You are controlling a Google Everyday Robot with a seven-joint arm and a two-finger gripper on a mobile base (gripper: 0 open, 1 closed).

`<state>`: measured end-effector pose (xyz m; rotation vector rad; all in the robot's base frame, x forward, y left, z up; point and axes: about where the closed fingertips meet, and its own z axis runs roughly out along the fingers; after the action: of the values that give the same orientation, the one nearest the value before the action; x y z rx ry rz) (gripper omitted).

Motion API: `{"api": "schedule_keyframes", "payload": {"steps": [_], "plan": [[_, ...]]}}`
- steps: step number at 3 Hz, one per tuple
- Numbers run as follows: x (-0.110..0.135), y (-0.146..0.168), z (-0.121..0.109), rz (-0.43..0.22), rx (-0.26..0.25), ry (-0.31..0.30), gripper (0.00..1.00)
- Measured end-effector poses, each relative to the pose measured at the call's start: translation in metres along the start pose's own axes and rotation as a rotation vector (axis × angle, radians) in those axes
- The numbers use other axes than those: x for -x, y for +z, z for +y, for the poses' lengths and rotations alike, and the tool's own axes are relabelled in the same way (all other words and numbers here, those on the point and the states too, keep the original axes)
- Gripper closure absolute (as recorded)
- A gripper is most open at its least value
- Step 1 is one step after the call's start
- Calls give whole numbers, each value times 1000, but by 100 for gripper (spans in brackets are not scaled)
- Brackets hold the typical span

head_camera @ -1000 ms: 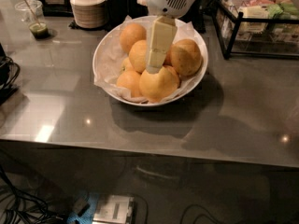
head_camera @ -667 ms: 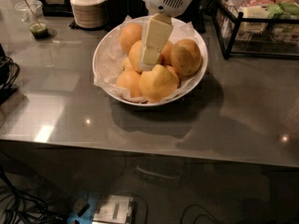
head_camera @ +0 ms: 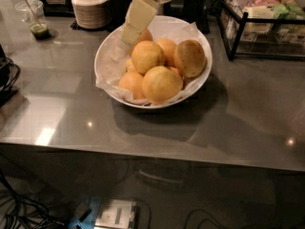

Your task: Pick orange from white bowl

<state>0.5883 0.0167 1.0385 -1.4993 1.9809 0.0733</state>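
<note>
The white bowl [head_camera: 206, 75], lined with crumpled white paper [head_camera: 112, 56], sits on the grey table and holds several oranges. The nearest orange [head_camera: 162, 83] is at the front, another [head_camera: 148, 56] is in the middle, and a darker one [head_camera: 189, 57] is at the right. My gripper [head_camera: 129, 34] is cream-coloured and reaches down from the top edge. It slants over the bowl's back left part, its tip beside a half-hidden orange [head_camera: 146, 35] at the back.
A stack of small beige bowls [head_camera: 89, 6] stands behind the bowl at the left. A plastic cup [head_camera: 34, 18] with green contents is far left. A black wire rack [head_camera: 267, 25] is at the right. Cables [head_camera: 7, 75] lie at the left edge.
My gripper has moved up and to the left, from the middle oranges to the back left of the bowl. The oranges have not visibly shifted.
</note>
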Motion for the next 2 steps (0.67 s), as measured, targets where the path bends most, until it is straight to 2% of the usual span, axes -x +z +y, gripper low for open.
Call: {"api": "schedule_keyframes", "payload": {"steps": [1,2], "plan": [[0,13,-1,-37,-6,157,0],[-10,30,8,-70,-5,302,0]]}}
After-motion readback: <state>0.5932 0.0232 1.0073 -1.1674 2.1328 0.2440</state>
